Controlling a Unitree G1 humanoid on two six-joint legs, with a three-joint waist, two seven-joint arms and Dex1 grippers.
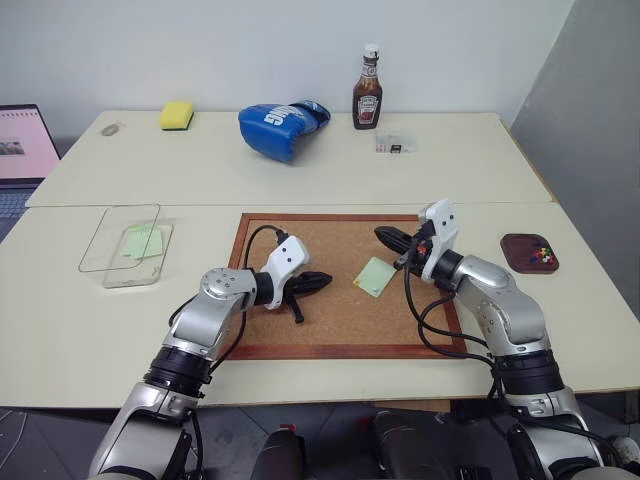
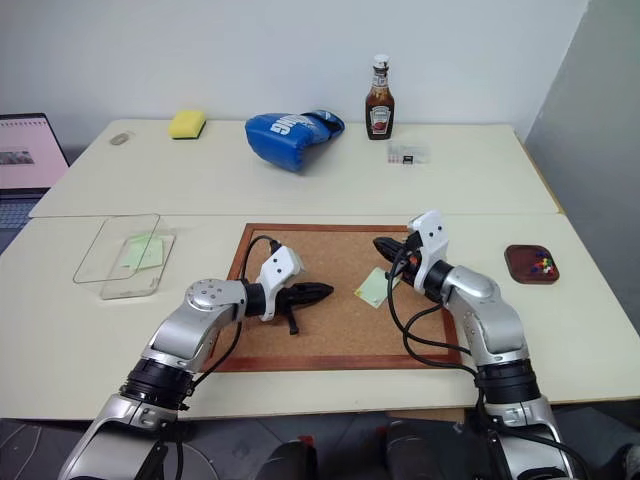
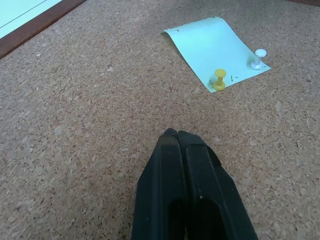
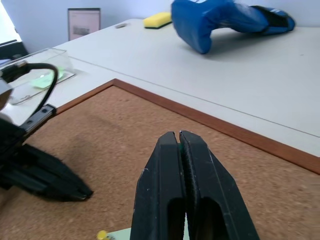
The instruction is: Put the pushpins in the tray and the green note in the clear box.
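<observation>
My right claw (image 1: 386,236) is closed, its two black fingers (image 4: 186,175) pressed flat together above the corkboard (image 1: 330,330), toward the board's right side. A sliver of green shows between the tips, too small for me to say what it is. My left claw (image 1: 320,281) is closed too, empty, hanging low over the middle of the corkboard with its fingers (image 3: 186,170) pointing toward the green note (image 3: 215,47).

That note lies on the corkboard right of centre, between my two claws and just below the right one. One edge curls up off the cork. Two pushpins stand in it near one edge: a yellow pushpin (image 3: 219,79) and a white pushpin (image 3: 258,58).

The tray (image 1: 520,262) sits on the bench to the right of the corkboard, near the bench's right edge, with small coloured specks (image 1: 542,253) in it. The clear box (image 1: 112,270) is on the bench left of the corkboard, near the left edge, with a pale green sheet (image 1: 143,241) inside and its lid (image 1: 105,232) lying across it, shifted off toward the bench's left edge.

Along the bench's far side are a yellow sponge (image 1: 177,115) toward the far left corner, a blue boxing glove (image 1: 281,125) in the middle, a ketchup bottle (image 1: 368,92) to its right, and a tiny clear case (image 1: 395,144) just in front of the bottle. A laptop (image 1: 22,150) stands off the left edge.
</observation>
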